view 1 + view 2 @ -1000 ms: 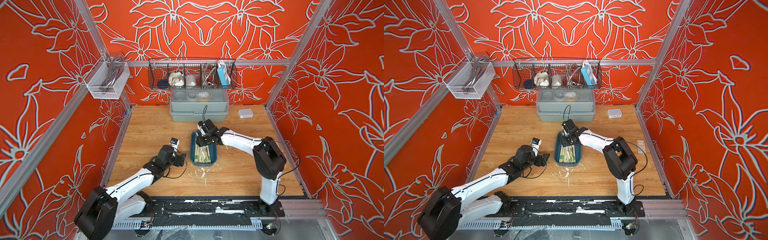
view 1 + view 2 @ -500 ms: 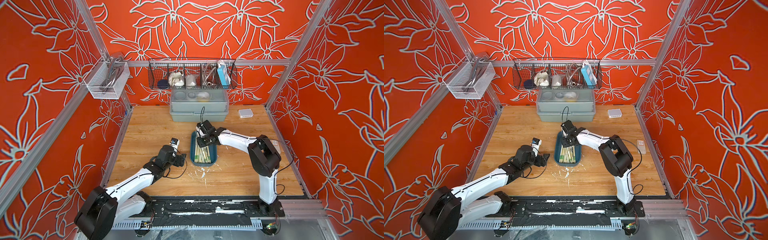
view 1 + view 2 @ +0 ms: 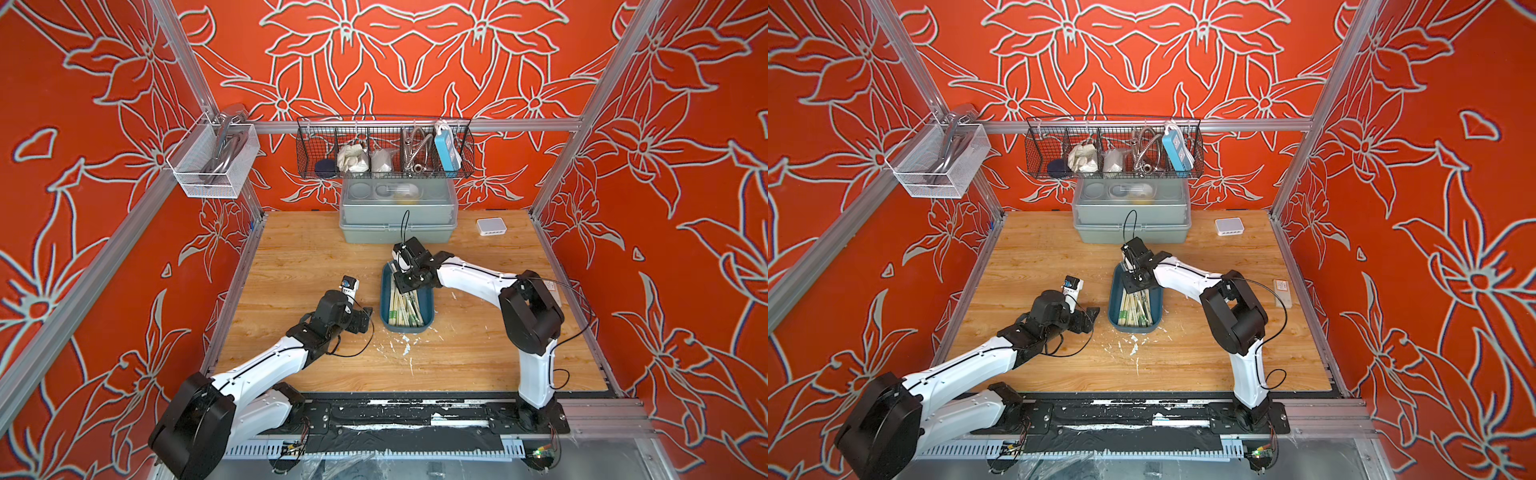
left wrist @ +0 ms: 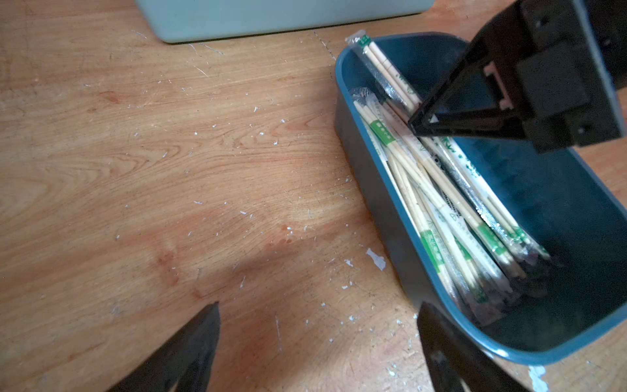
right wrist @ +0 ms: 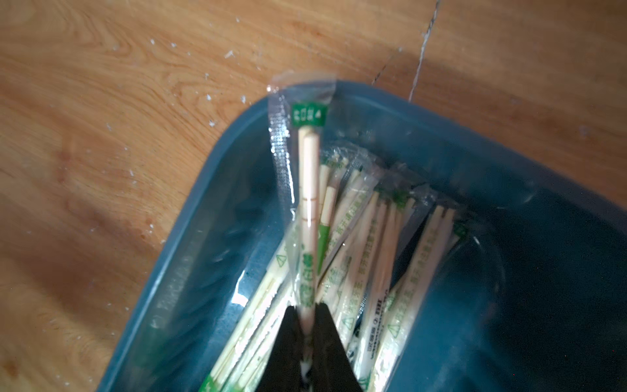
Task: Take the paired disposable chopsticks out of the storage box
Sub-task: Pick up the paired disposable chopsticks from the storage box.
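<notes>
Removal is barely begun: one of the paired disposable chopsticks [image 5: 309,190] is pinched by the right fingers [image 5: 329,353], tilted up over the storage box [image 5: 203,237] rim; the rest are left inside. Left fingers [image 4: 193,342] are spread, empty.

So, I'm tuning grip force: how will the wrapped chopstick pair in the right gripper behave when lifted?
Probably stiff: the wrapped chopstick pair juts straight from the right gripper. Likely light, being thin wood. Its glossy clear wrapper may slip in the grip.
</notes>
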Motion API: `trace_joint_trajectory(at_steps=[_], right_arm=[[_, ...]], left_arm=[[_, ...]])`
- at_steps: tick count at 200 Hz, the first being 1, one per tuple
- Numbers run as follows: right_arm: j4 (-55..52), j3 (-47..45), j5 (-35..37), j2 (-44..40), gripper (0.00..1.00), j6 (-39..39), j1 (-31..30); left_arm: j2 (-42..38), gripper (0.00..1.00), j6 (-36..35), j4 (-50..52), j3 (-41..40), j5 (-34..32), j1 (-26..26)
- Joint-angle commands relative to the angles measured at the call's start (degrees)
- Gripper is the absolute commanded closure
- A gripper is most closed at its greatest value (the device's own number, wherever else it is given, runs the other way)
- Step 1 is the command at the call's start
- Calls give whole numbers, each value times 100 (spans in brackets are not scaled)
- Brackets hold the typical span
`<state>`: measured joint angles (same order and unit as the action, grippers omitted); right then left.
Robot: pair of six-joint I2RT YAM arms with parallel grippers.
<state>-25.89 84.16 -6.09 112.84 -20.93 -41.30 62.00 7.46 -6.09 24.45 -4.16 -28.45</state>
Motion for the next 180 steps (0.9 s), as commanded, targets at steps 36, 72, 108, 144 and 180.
trace_joint_trajectory(at_steps=[36, 72, 108, 144, 180], right_arm=[[-605, 361, 81, -602, 99, -244, -30], [-988, 532, 120, -917, 100, -424, 34], [-1277, 404, 189, -1415, 100, -736, 295], [-1303, -370, 197, -1948, 100, -987, 904], [-872, -1389, 101, -2258, 100, -959, 1417]], left_arm=[[-52, 9, -8, -15, 95, 21, 32], [-21, 9, -8, -13, 112, 36, 32], [-93, 9, 8, -33, 71, 56, 28], [-179, 9, 18, -105, 2, 91, 32], [-248, 9, 36, -159, -44, 108, 32]])
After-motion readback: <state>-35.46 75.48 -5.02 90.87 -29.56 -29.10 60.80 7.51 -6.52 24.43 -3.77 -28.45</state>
